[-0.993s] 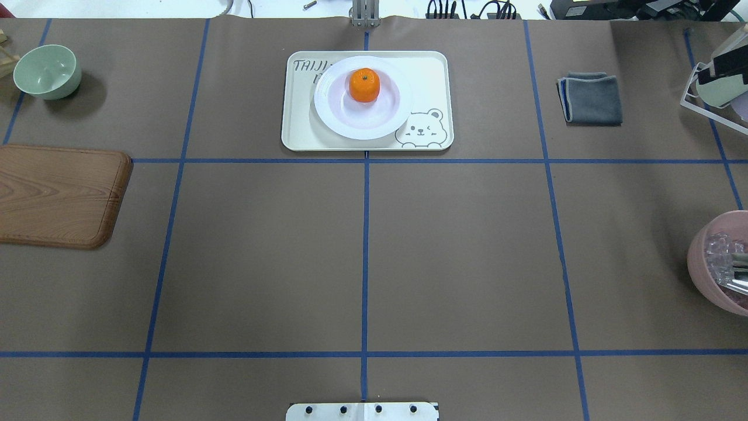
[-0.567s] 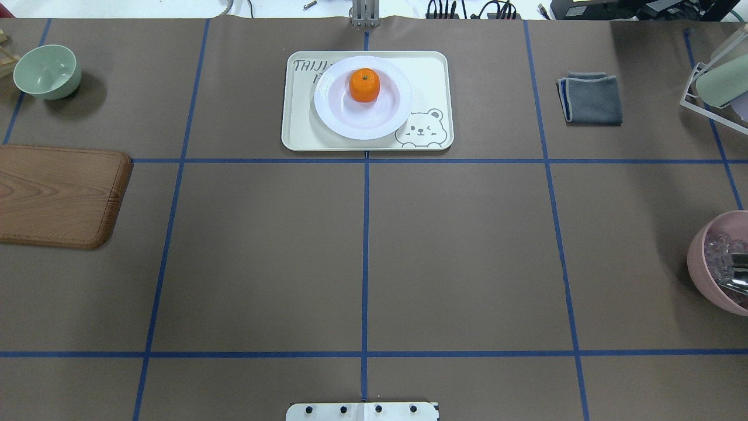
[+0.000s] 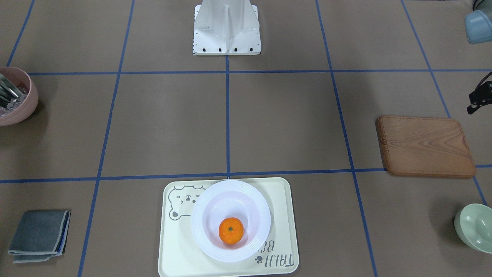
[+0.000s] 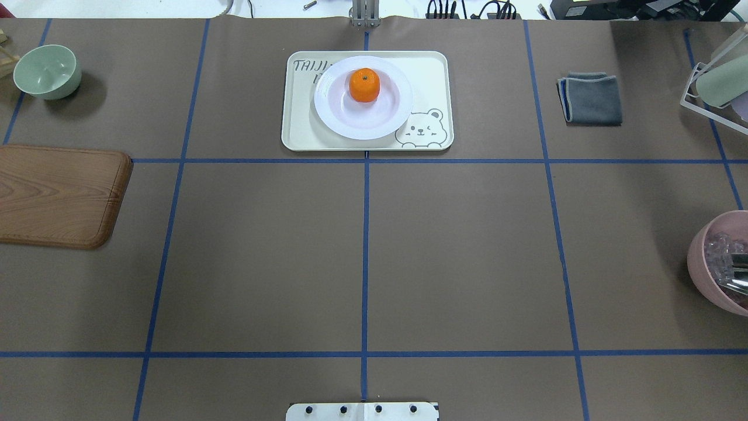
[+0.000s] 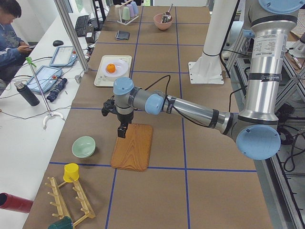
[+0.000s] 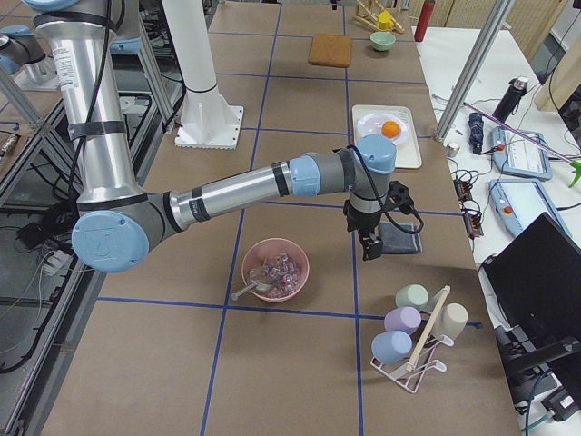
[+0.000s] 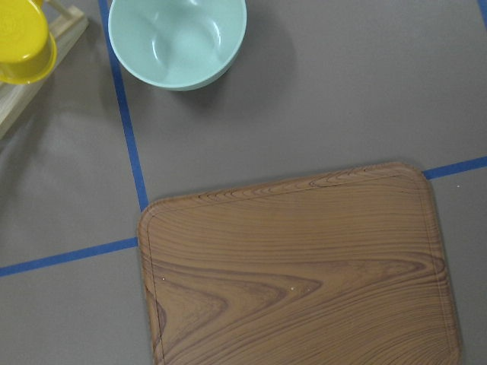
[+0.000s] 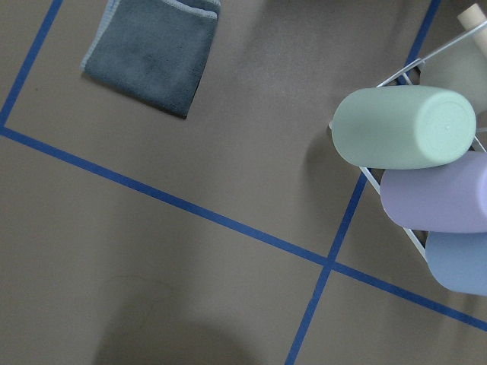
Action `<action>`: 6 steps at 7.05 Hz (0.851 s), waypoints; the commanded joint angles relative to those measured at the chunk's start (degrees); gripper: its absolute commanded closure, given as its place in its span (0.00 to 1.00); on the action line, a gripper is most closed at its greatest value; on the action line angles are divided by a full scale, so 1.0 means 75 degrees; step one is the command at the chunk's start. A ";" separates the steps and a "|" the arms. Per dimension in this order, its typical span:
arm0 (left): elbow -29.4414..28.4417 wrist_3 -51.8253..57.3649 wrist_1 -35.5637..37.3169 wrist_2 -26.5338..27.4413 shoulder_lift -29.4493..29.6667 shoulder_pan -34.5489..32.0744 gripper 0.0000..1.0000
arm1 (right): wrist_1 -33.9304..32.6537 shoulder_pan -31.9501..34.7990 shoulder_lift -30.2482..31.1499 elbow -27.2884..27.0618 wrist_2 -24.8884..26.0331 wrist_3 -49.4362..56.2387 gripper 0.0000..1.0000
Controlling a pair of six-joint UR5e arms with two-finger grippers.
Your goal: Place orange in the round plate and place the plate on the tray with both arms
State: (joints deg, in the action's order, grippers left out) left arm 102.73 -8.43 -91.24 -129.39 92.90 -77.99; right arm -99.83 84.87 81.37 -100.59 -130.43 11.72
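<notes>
The orange [image 4: 364,85] lies in the sunken centre of the white round plate [image 4: 333,117]. The plate stands on the cream tray [image 4: 426,70] at the table's far middle. No gripper touches any of them. My left gripper [image 5: 122,133] hangs over the wooden board, far to the left of the tray; a black part of it shows at the front view's right edge [image 3: 478,98]. My right gripper [image 6: 370,250] hovers by the grey cloth, right of the tray. Both are open.
A wooden board [image 4: 58,196] and a pale green bowl [image 4: 47,70] sit at the left. A folded grey cloth [image 4: 591,98], a cup rack [image 4: 716,88] and a pink bowl [image 4: 716,263] sit at the right. A person [image 5: 9,28] sits beyond the table's far side.
A second ago part of my right gripper showed over the cup rack at the overhead view's right edge; it has left that view. Orange, plate and tray have not moved.
</notes>
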 commanded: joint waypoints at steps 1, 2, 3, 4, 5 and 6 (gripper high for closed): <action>-0.0045 -0.0001 0.0083 -0.0045 -0.0023 -0.0007 0.02 | -0.0096 -0.0007 0.0002 -0.0007 -0.0024 -0.0005 0.00; 0.0002 -0.0082 -0.0010 -0.0486 -0.0244 0.0027 0.02 | -0.0096 -0.0008 -0.0021 -0.0018 -0.0082 -0.0016 0.00; 0.0211 -0.0222 0.0024 -0.0548 -0.0211 -0.0007 0.02 | -0.0119 -0.0019 0.0002 -0.0007 -0.0140 0.0007 0.00; -0.0007 -0.0212 -0.0010 -0.0479 -0.0222 0.0004 0.02 | -0.0119 -0.0019 0.0072 0.0040 -0.0408 0.0030 0.00; 0.0350 -0.0223 0.0036 -0.0525 -0.0315 -0.0031 0.02 | -0.0131 -0.0159 0.0096 -0.0041 -0.0538 -0.0109 0.00; 0.0388 -0.0223 0.0048 -0.0526 -0.0316 -0.0031 0.02 | -0.0096 -0.0172 0.0165 0.0028 -0.0528 -0.0133 0.00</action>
State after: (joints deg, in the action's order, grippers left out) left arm 104.66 -10.04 -91.04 -133.21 90.79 -78.14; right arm -100.72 84.02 82.06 -100.62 -133.83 11.19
